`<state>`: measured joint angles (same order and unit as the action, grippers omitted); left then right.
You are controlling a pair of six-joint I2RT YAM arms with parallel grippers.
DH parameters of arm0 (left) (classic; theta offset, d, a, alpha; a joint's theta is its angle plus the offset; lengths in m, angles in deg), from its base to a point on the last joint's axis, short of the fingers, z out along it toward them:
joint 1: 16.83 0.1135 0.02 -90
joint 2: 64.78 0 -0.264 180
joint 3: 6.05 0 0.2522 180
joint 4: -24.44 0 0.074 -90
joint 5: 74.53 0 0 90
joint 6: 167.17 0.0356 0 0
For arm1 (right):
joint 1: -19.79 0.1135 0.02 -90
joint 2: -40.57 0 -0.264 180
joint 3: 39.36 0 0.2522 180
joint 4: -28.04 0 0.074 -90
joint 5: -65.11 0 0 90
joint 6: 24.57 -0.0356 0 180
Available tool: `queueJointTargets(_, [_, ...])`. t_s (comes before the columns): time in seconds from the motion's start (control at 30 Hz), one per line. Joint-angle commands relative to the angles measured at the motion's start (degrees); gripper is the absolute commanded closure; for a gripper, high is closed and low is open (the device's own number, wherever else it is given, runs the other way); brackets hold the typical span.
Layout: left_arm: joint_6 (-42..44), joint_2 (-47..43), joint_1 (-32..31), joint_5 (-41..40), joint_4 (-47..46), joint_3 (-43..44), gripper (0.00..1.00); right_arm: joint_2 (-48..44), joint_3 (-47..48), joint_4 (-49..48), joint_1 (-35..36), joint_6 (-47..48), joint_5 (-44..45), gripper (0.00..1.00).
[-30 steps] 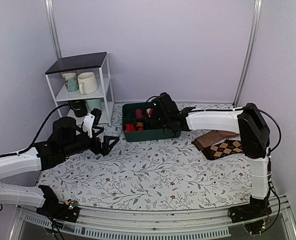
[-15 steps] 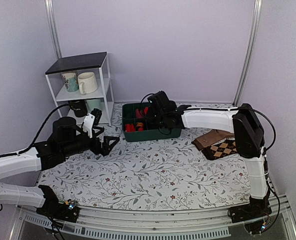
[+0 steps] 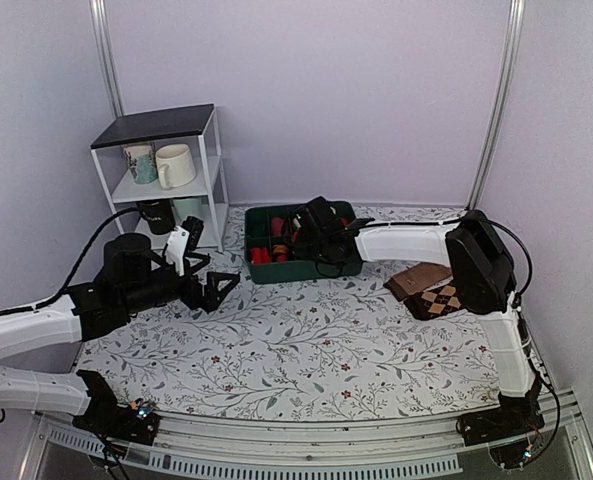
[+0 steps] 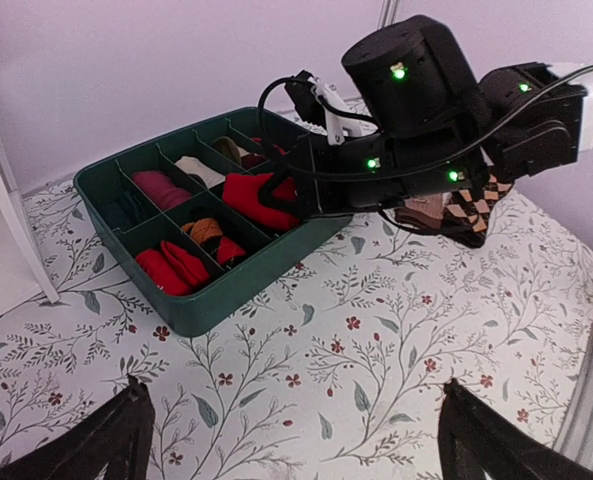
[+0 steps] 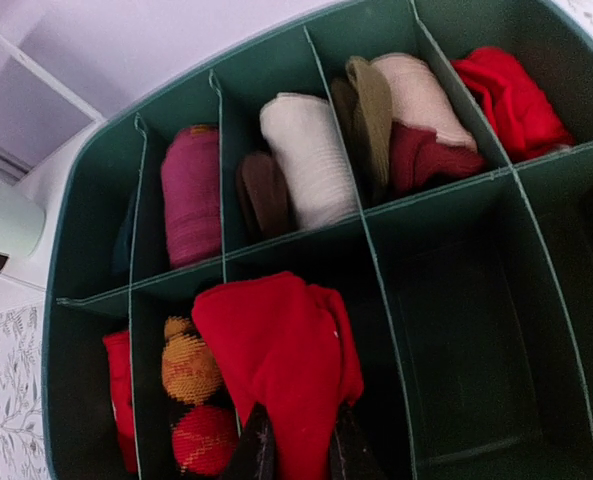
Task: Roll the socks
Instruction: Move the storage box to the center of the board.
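Clamped the rolled red socks (image 5: 276, 370) in the right pincer (image 5: 298, 442), low over a near-row compartment of the green box (image 4: 246, 285), presumably for stowing, with the left pincer (image 3: 216, 288) spread wide, empty, parked above the left surface (image 3: 306, 350).

The floral table (image 3: 306, 350) carries a green divided bin (image 3: 296, 271) at 12 o'clock, a white shelf unit (image 3: 156, 125) at 10 o'clock, and a tan sock (image 3: 421, 277) touching an argyle sock (image 3: 441, 298) at 3 o'clock.

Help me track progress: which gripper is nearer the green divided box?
Right. The right gripper is over the green box, shut on the red socks; the left gripper hangs open over the tablecloth, left of the box.
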<state>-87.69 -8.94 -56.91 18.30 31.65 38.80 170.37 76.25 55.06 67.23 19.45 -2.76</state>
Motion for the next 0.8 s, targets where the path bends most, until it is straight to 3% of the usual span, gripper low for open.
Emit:
queueJointTargets(0.0, [-0.29,-1.32,0.70,1.10,-0.66,0.19,0.01,3.99,1.17,4.04,-0.97,-2.21,-1.17,1.00])
queueJointTargets(0.43, [0.33,-3.04,0.70,0.58,2.16,2.46,0.01,13.74,11.50,16.91,-1.41,-2.34,-8.48,1.00])
queueJointTargets(0.77, [0.68,-8.34,0.71,-2.64,4.21,3.11,0.01,9.02,1.19,25.29,-1.52,-2.28,-12.00,1.00])
